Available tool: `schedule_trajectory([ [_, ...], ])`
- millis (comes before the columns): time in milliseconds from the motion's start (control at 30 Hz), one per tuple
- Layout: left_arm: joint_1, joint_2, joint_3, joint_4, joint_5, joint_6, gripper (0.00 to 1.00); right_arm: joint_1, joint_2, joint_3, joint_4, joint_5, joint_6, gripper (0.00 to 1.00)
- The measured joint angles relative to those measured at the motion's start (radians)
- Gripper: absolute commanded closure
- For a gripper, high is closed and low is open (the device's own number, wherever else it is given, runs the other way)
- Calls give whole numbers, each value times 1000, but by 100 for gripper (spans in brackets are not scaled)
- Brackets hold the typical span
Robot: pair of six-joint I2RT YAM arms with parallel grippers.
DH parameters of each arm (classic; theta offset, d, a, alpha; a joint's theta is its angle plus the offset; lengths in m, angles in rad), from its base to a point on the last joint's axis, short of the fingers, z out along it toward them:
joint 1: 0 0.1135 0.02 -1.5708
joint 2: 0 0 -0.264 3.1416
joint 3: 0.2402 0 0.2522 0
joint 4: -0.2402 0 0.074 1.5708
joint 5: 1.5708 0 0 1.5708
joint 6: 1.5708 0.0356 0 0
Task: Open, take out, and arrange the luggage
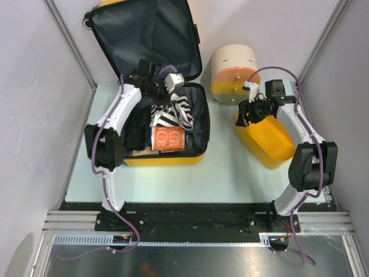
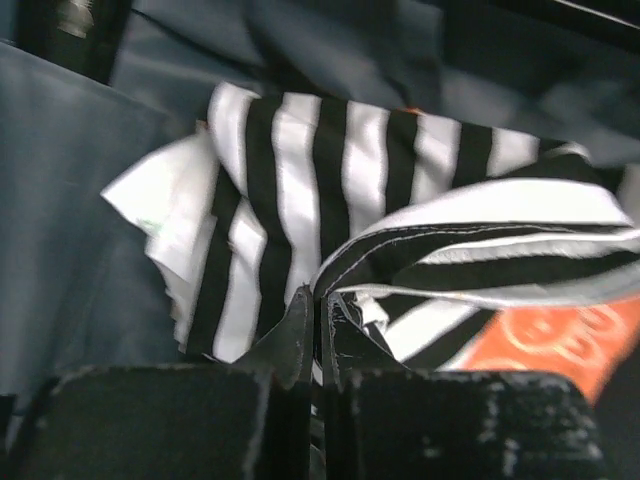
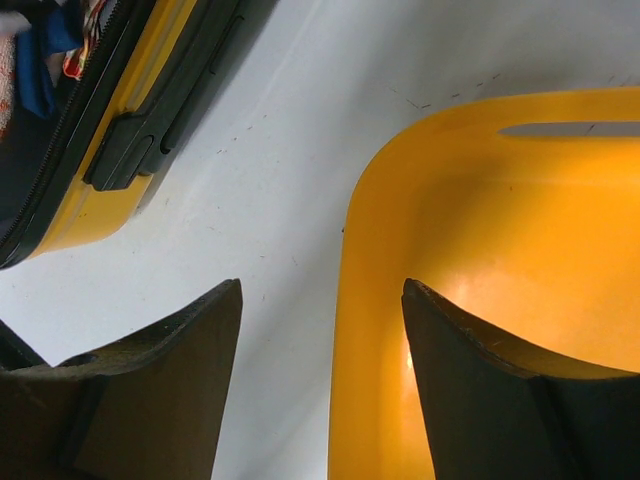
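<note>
The yellow luggage (image 1: 144, 40) lies open at the back left, its dark grey lid propped up and its base full of things. My left gripper (image 1: 167, 89) reaches into the base and is shut (image 2: 320, 320) on a fold of a black-and-white striped cloth (image 2: 300, 180), which bunches above the other contents (image 1: 171, 112). My right gripper (image 1: 249, 112) stands open (image 3: 322, 300) astride the rim of a yellow basket (image 3: 500, 230), one finger inside and one over the table. The luggage's side with its black handle (image 3: 120, 150) shows at the upper left of the right wrist view.
An orange packet (image 1: 168, 138) lies in the luggage base beside the striped cloth, and shows in the left wrist view (image 2: 560, 335). A cream-and-orange round box (image 1: 232, 72) stands behind the tilted basket (image 1: 268, 141). Grey walls close in both sides of the table.
</note>
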Motion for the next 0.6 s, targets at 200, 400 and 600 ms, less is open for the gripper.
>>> schedule_trajectory([
  [200, 50, 299, 378, 0, -67, -84, 100, 4, 8, 15, -2, 0, -4, 30],
  [400, 74, 354, 404, 16, -114, -88, 89, 32, 26, 53, 15, -12, -21, 27],
  [600, 81, 342, 306, 25, -119, -138, 43, 132, 32, 59, 153, -50, -60, 25],
])
